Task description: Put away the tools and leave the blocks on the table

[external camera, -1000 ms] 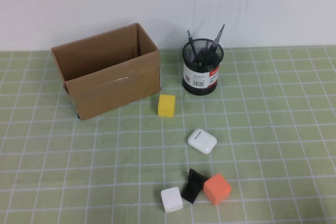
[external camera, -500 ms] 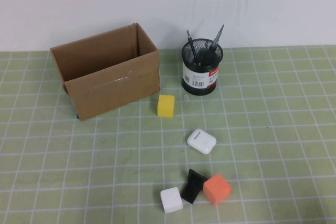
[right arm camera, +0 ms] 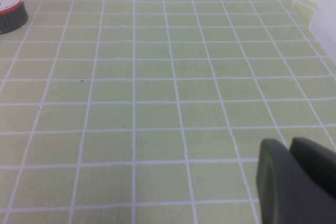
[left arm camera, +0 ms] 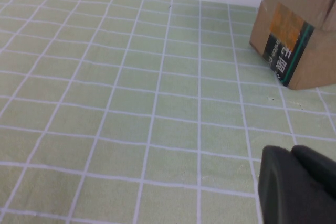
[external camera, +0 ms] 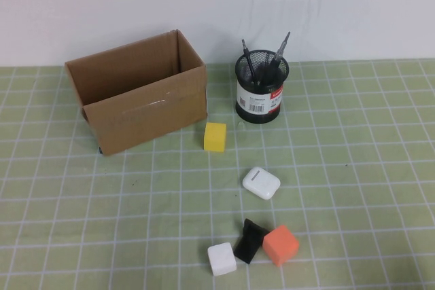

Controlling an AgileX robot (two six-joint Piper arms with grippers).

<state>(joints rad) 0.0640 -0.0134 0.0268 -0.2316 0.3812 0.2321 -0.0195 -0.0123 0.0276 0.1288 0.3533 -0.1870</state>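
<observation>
The left gripper hangs over the worktop near the box. The right gripper hangs right of the cup. I cannot tell if they are open. The screwdriver and rod stand in that far cup. They look light, stiff and smooth, so grab their tops.

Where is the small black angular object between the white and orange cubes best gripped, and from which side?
Probably from above, on its raised upper end, jaws closing near-to-far: the black angular object sits between the white cube and orange cube, blocking sideways access. Left gripper and right gripper both sit low over the table, away from it.
</observation>
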